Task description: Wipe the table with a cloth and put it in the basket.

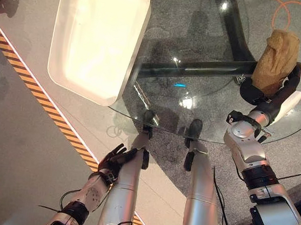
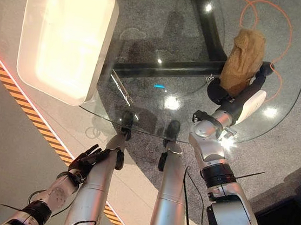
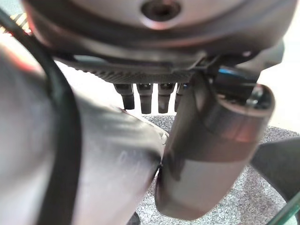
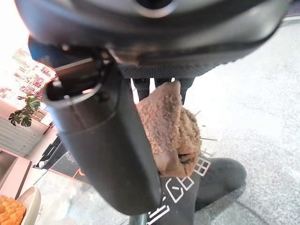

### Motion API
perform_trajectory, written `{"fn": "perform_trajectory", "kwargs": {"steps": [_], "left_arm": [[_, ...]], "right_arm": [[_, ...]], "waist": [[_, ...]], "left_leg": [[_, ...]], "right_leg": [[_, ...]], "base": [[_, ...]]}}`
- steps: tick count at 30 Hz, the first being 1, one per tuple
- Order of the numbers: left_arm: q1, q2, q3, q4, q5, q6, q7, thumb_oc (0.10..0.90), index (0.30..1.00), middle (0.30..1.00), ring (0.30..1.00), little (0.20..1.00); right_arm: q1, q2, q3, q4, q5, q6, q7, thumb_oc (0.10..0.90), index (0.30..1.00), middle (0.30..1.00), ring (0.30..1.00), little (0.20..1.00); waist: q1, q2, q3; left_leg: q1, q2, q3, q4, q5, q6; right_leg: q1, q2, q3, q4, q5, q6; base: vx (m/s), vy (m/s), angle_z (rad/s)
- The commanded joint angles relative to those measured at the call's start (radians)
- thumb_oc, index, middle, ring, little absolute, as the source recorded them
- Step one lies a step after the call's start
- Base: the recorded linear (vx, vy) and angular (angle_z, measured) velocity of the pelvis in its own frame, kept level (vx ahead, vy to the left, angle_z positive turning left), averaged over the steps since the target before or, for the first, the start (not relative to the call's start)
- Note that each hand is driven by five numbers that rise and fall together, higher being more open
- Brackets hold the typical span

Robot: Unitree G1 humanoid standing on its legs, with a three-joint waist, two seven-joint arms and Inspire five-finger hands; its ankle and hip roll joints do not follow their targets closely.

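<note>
Right robot hand (image 1: 271, 99) is open around the brown cloth (image 1: 276, 60) on the glass tabletop (image 1: 203, 31). White basket (image 1: 96, 36) sits well apart. Left robot hand (image 1: 113, 160) hangs low, fingers relaxed.

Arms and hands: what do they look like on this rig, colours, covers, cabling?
Both arms are silver-grey segmented shells with black bands at the joints and thin black cables along them. The right hand is dark, with a white cover on its back. The left hand is dark all over, with slim black fingers; in its wrist view the thumb looks like a thick dark cylinder.
</note>
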Motion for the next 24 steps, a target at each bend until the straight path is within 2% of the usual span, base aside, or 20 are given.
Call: {"fn": "perform_trajectory", "kwargs": {"steps": [1,17,24], "left_arm": [[0.066,-0.032,-0.039,-0.002,-0.036,0.022,0.014,0.800,0.900,0.900,0.900,0.900],[0.069,-0.040,-0.044,-0.007,-0.054,0.005,0.025,0.800,0.900,0.900,0.900,0.900],[0.071,-0.042,-0.041,-0.017,-0.059,0.003,0.027,0.800,0.900,0.900,0.900,0.900]], "right_arm": [[0.023,-0.077,-0.028,-0.019,0.026,-0.019,-0.019,0.100,0.300,0.300,0.300,0.200],[0.024,-0.070,-0.031,-0.044,-0.032,-0.052,-0.059,0.100,0.300,0.300,0.300,0.200],[0.032,-0.073,-0.034,-0.087,-0.074,-0.020,-0.052,0.100,0.300,0.300,0.300,0.200]], "waist": [[-0.014,0.048,-0.022],[-0.011,0.049,-0.022],[-0.013,0.047,-0.022]], "left_leg": [[-0.055,-0.046,0.014,0.130,-0.109,0.011],[-0.061,-0.050,0.010,0.134,-0.114,0.011],[-0.061,-0.049,0.011,0.135,-0.116,0.011]], "right_leg": [[0.001,0.037,-0.059,-0.185,0.150,0.014],[-0.007,0.036,-0.057,-0.178,0.145,0.019],[-0.009,0.036,-0.056,-0.173,0.142,0.020]], "base": [[0.00,0.000,0.00],[0.00,0.000,0.00],[0.00,0.000,0.00]]}}
